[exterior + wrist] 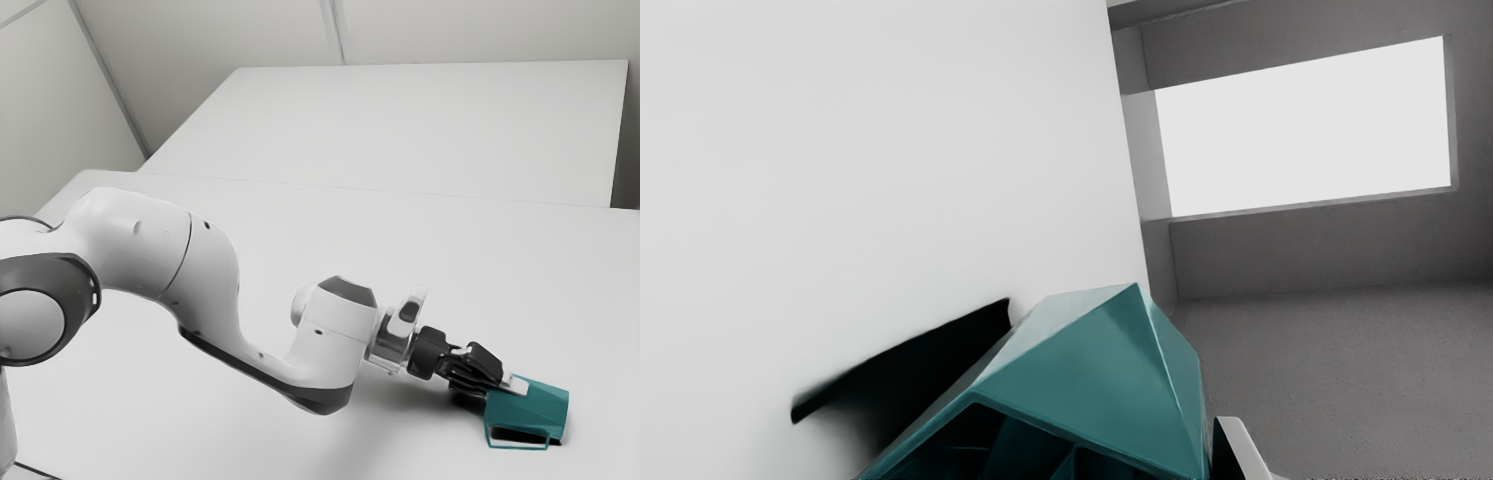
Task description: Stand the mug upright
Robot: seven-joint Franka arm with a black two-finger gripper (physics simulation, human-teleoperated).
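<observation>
Wrist view shows the mug (1093, 373) tipped over, mouth toward the hand (513, 384), whose grip I can't tell; righting it likely wants a sure hold, then a slow, low turn.

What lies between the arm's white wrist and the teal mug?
The black pincer, reaching from the wrist to the mug, in the exterior view.

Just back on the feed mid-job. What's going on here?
My gripper is right at the teal mug, low over the table, on the job of setting it upright. The mug isn't upright: it is tipped over, its open mouth toward the gripper. Whether I have a firm grip, or the mug is off the table, I can't tell.
</observation>
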